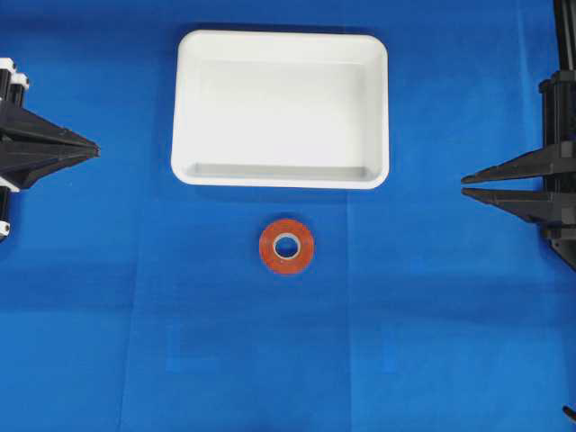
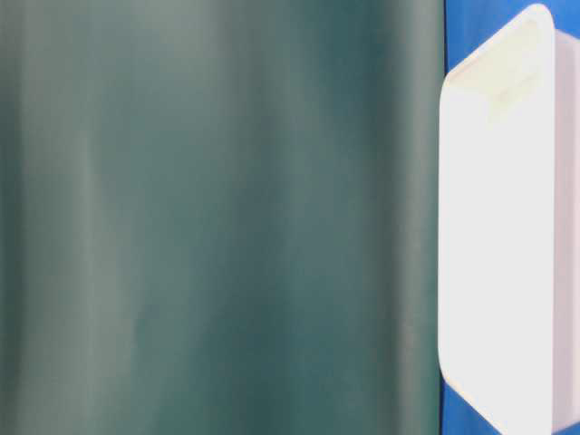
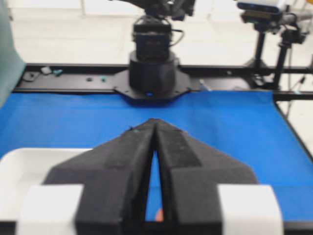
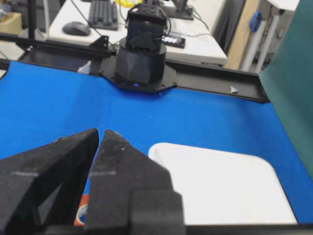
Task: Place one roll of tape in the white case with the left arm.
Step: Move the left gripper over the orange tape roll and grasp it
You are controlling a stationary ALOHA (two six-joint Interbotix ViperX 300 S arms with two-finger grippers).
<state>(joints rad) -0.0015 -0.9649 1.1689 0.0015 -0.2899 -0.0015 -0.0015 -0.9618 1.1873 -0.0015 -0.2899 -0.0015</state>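
Observation:
The roll of tape (image 1: 287,247), an orange-red ring with a pale core, lies flat on the blue cloth just in front of the white case (image 1: 189,108). The case is empty. My left gripper (image 1: 94,148) is at the far left edge, shut and empty, well away from the tape. My right gripper (image 1: 463,186) is at the far right, its tips a small gap apart and empty. In the left wrist view the gripper (image 3: 154,121) shows a sliver of tape (image 3: 159,214) through the jaws. In the right wrist view the gripper (image 4: 99,132) partly hides the tape (image 4: 82,215) beside the case (image 4: 215,181).
A blue cloth (image 1: 432,342) covers the table. A green backdrop (image 2: 217,217) fills most of the table-level view, with the case (image 2: 498,227) at its right. The opposite arm bases (image 3: 152,73) (image 4: 139,63) stand at the table's ends.

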